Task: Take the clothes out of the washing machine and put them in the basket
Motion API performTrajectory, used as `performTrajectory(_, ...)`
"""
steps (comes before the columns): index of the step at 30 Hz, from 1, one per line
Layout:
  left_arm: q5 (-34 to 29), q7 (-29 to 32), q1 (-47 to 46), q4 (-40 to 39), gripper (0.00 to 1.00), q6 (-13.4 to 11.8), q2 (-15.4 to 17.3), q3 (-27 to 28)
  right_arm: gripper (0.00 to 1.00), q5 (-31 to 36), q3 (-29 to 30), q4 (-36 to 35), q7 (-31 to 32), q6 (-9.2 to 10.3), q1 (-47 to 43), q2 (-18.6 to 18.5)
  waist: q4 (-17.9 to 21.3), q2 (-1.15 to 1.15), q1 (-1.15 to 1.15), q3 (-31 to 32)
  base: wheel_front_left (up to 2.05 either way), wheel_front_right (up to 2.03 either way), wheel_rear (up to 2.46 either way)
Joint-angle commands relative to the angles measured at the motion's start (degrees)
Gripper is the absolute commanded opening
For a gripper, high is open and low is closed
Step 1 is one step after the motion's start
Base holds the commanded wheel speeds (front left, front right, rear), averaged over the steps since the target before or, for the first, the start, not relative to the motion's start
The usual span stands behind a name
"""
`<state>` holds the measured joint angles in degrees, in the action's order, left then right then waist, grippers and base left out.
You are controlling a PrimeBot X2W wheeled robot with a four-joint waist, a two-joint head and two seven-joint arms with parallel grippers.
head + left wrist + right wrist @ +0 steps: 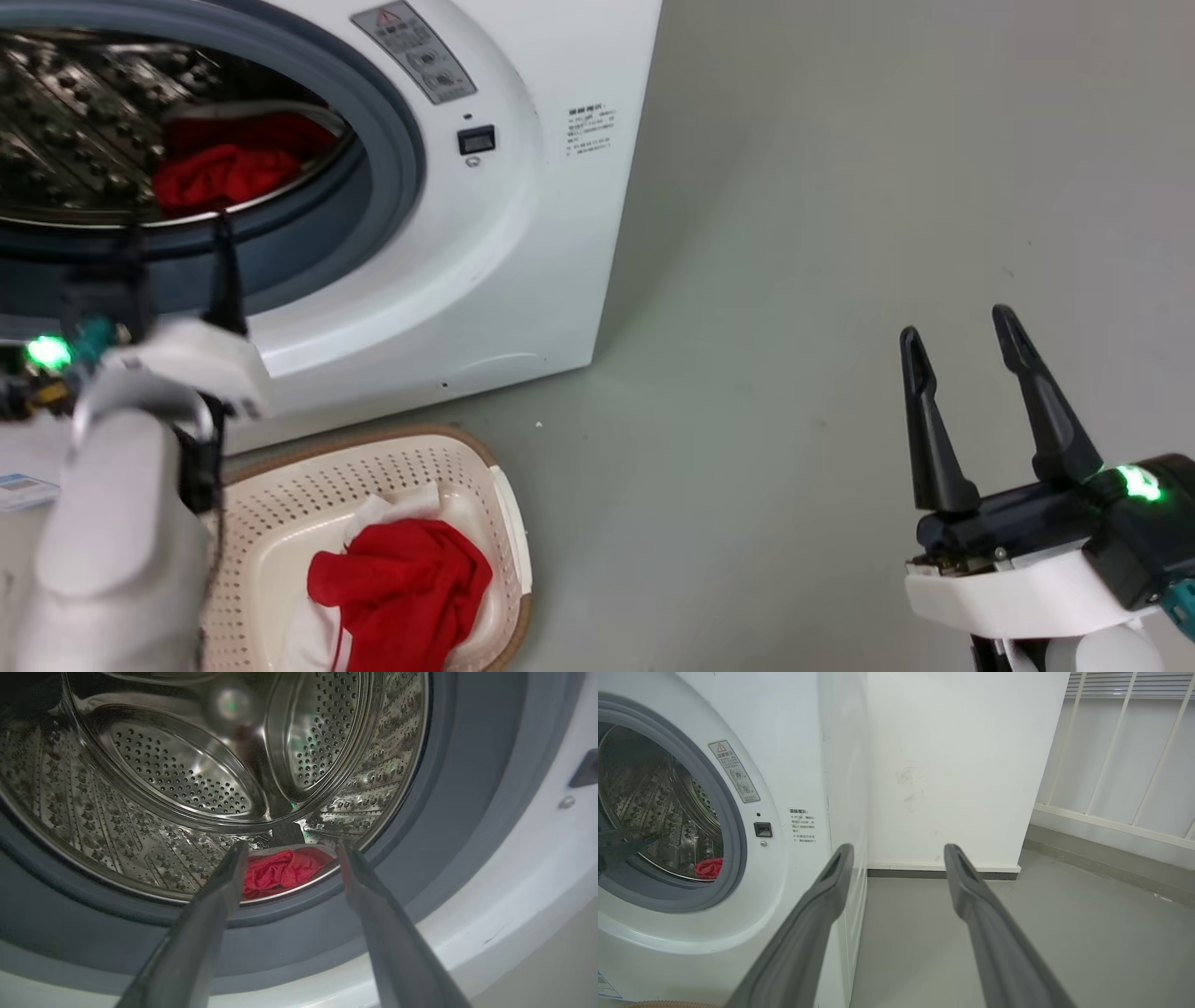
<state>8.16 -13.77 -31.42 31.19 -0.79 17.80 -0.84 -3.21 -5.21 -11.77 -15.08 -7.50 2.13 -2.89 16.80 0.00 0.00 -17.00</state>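
Note:
The white washing machine [523,215] stands with its drum open; a red garment [224,173] lies at the drum's front lip, also seen as red cloth [280,870] and a red patch [709,868]. My left gripper [177,224] is open at the grey seal, its fingertips just short of that garment with nothing between them; in its wrist view my left gripper [289,849] frames the cloth. The cream basket [485,467] sits on the floor below the door opening and holds red and white clothes [401,579]. My right gripper [962,322] hangs open and empty over the floor at the right.
Grey floor [794,280] spreads to the right of the machine. A white wall [952,765] stands behind it, with a railing [1111,765] at the far right. A dark latch [476,140] and warning label [415,51] sit on the machine's front.

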Motion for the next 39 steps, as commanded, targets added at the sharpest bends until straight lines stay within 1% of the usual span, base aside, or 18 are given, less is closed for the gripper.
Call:
performTrajectory(1,-0.5,1.0,-2.5,0.8,1.00,0.3,1.1,0.0,1.00,-0.4,-0.2,-0.4,-0.1,0.02,1.1,0.0,1.3,0.00,0.00,-2.1,0.00,0.00,0.00)
performTrajectory(5,-0.2,5.3,-10.0,4.1,1.00,1.6,4.2,0.2,1.00,-1.5,-0.2,-1.0,-0.1,0.02,2.7,0.0,2.6,0.00,0.00,-5.1,0.00,0.00,0.00)
performTrajectory(7,-0.5,8.2,-13.9,5.6,1.00,2.4,6.1,0.0,1.00,-2.2,0.0,-1.3,-0.1,0.02,3.3,0.0,3.1,0.00,0.00,-6.7,0.00,0.00,0.00)
performTrajectory(13,-1.4,18.1,-24.7,9.0,1.00,5.4,10.3,-2.2,1.00,-3.8,0.2,-2.2,-0.1,0.02,5.2,0.0,4.2,0.00,0.00,-11.8,0.00,0.00,0.00)
performTrajectory(20,0.3,30.7,-35.8,13.6,1.00,7.7,13.2,-4.9,1.00,-6.0,0.1,-2.9,-0.1,0.02,7.8,0.0,5.8,0.00,0.00,-17.5,0.00,0.00,0.00)
performTrajectory(27,2.6,40.8,-43.5,15.6,1.00,8.1,15.7,-8.8,1.00,-7.9,-0.1,-3.6,-0.1,0.02,9.8,0.0,7.6,0.00,0.00,-21.5,0.00,0.00,0.00)
performTrajectory(30,4.7,46.3,-46.4,16.6,1.00,8.2,16.2,-11.0,1.00,-8.5,0.0,-3.9,-0.1,0.02,10.1,0.0,8.3,0.00,0.00,-22.9,0.00,0.00,0.00)
performTrajectory(36,8.8,56.5,-52.8,17.1,1.00,8.2,18.7,-16.6,1.00,-9.6,0.1,-4.3,-0.1,0.02,11.0,0.0,9.5,0.00,0.00,-25.8,0.00,0.00,0.00)
performTrajectory(39,10.3,61.9,-56.4,17.7,1.00,8.2,20.2,-18.5,1.00,-10.2,0.0,-4.6,-0.1,0.02,11.2,0.0,10.2,0.00,0.00,-27.1,0.00,0.00,0.00)
